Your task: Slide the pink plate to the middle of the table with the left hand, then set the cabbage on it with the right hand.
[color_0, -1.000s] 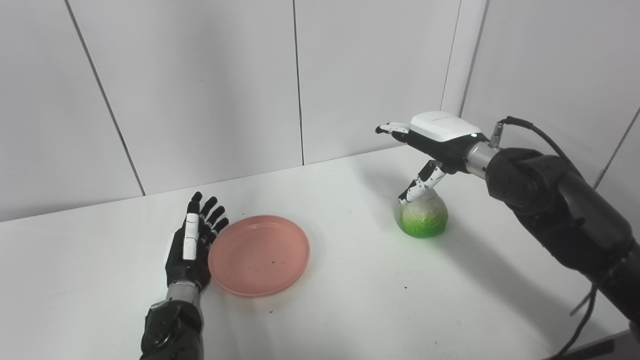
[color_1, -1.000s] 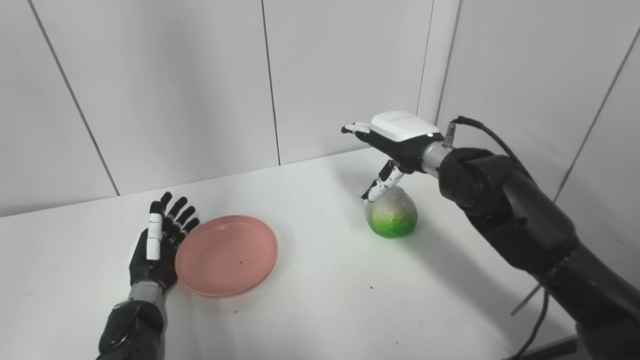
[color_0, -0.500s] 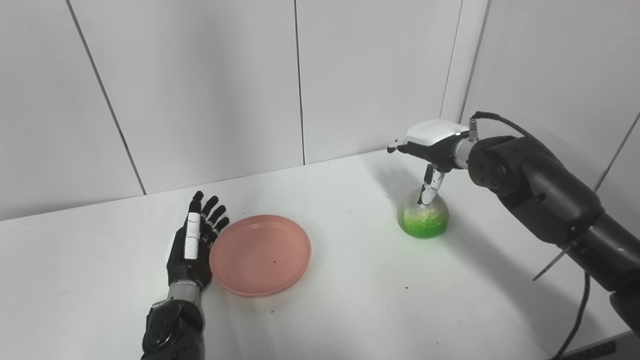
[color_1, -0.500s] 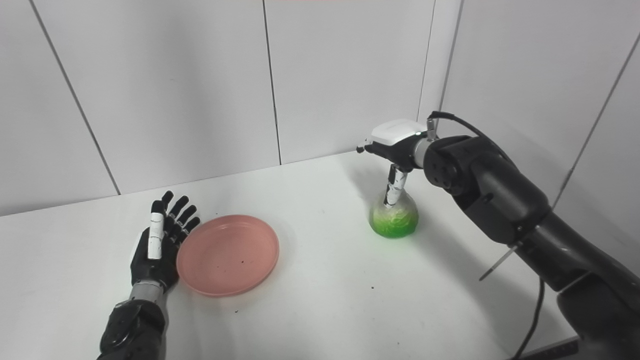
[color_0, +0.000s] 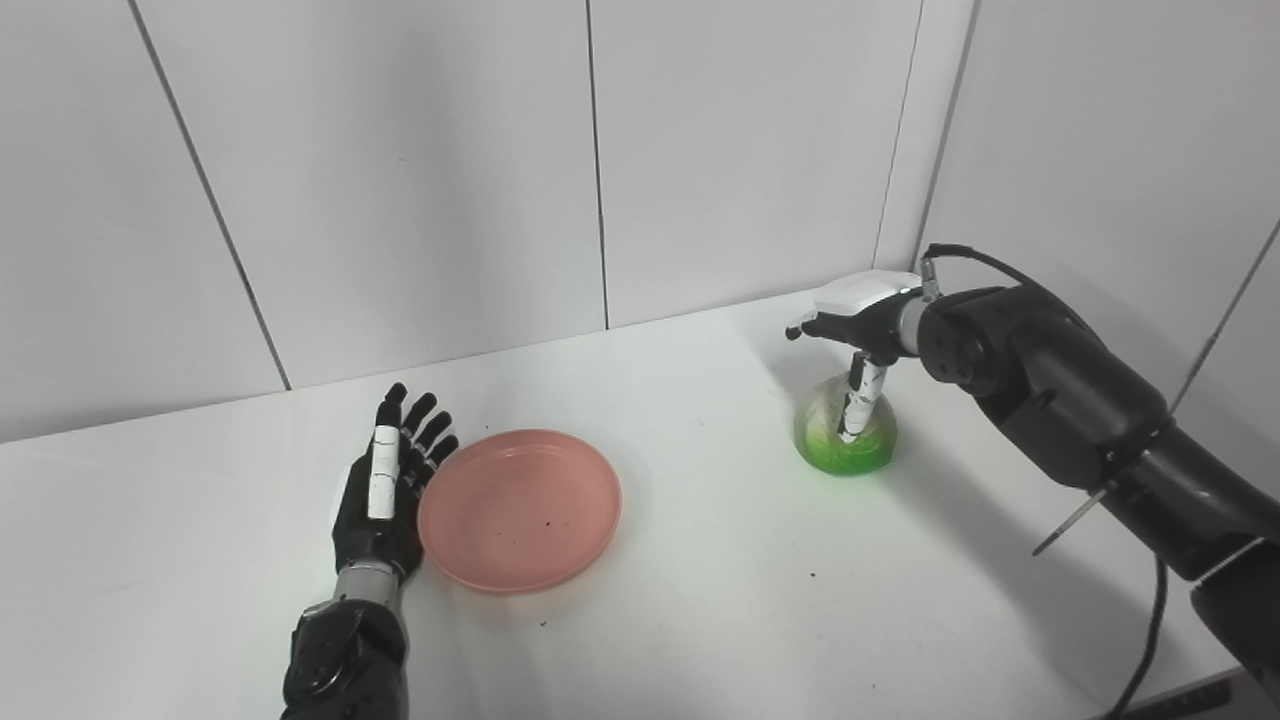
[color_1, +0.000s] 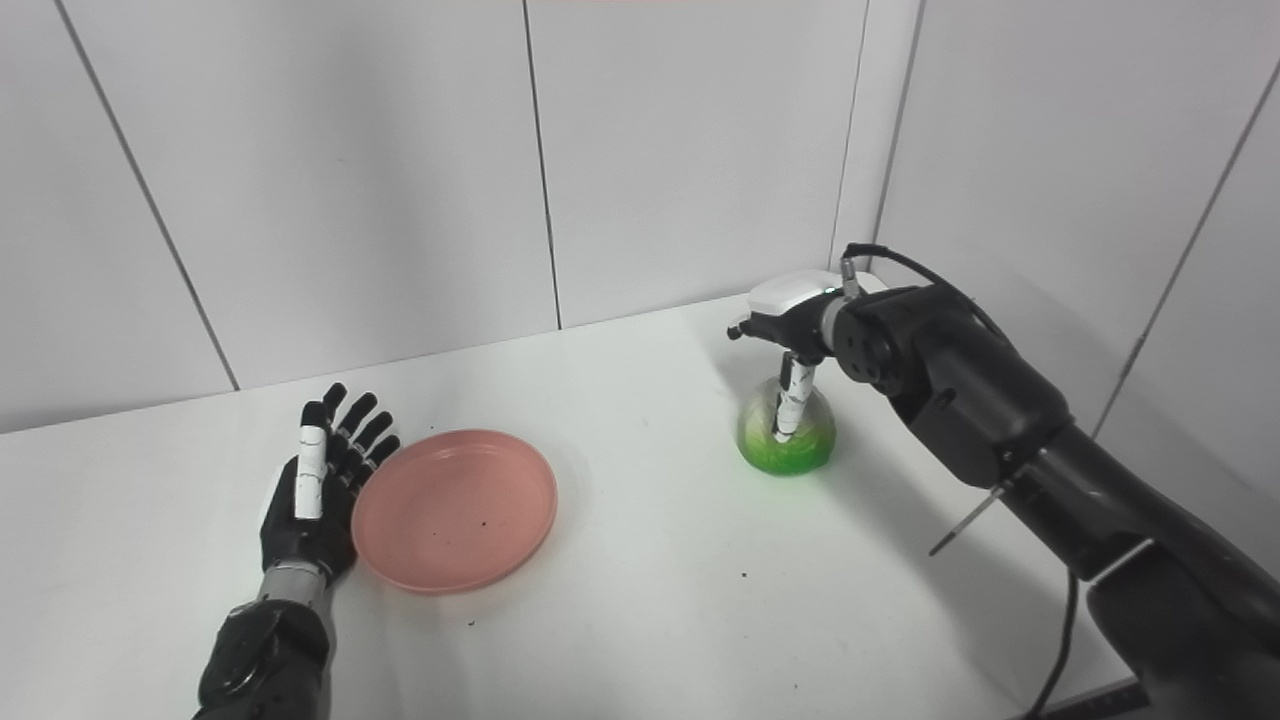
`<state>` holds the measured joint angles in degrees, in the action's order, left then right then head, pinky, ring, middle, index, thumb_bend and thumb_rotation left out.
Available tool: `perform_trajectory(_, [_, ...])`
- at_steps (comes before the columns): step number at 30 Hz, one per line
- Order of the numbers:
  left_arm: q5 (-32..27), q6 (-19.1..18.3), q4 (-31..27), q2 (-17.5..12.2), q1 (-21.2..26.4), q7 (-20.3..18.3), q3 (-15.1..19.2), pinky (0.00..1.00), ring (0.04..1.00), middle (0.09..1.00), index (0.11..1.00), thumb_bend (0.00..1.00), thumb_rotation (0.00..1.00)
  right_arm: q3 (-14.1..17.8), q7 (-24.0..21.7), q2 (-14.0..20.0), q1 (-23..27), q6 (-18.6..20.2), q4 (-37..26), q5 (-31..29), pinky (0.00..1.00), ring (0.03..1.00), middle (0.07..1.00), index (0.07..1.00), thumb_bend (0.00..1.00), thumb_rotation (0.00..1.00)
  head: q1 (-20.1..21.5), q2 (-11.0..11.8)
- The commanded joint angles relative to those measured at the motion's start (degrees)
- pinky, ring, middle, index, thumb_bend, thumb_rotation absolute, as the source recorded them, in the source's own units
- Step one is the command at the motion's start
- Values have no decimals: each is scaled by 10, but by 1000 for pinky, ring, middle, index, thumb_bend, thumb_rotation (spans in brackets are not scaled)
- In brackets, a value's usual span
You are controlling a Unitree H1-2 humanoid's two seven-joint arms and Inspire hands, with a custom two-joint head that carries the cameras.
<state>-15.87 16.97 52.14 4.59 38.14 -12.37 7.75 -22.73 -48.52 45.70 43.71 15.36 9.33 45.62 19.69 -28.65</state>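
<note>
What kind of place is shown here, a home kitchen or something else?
Probably a robot test cell, not a kitchen: a bare white table boxed in by plain white wall panels, carrying only a pink plate and a cabbage.

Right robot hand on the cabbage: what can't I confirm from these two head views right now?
- Grip: the right robot hand sits over the cabbage; only one finger shows in front, the rest stick out above it in both views.
- Cabbage's far side: hidden by itself.
- Left robot hand beside the pink plate: rim contact unclear, both views.
</note>
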Motion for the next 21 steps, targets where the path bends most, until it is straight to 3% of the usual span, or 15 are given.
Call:
perform_trajectory(1, [5, 3, 15, 6, -28, -1, -3, 881, 899, 933, 964, 974, 794, 11, -3, 9, 35, 0, 2, -1, 753, 901, 946, 914, 1000, 232, 0, 0])
perform_trajectory(13, [8, -8, 2, 6, -32, 0, -6, 877, 906, 940, 976, 973, 804, 8, 0, -2, 39, -13, 56, -19, 709, 902, 964, 915, 1000, 232, -3, -4])
perform_trajectory(21, [8, -12, -3, 10, -34, -3, -5, 885, 909, 950, 978, 954, 805, -4, -6, -8, 33, 11, 59, -8, 653, 873, 929, 884, 1000, 175, -6, -4])
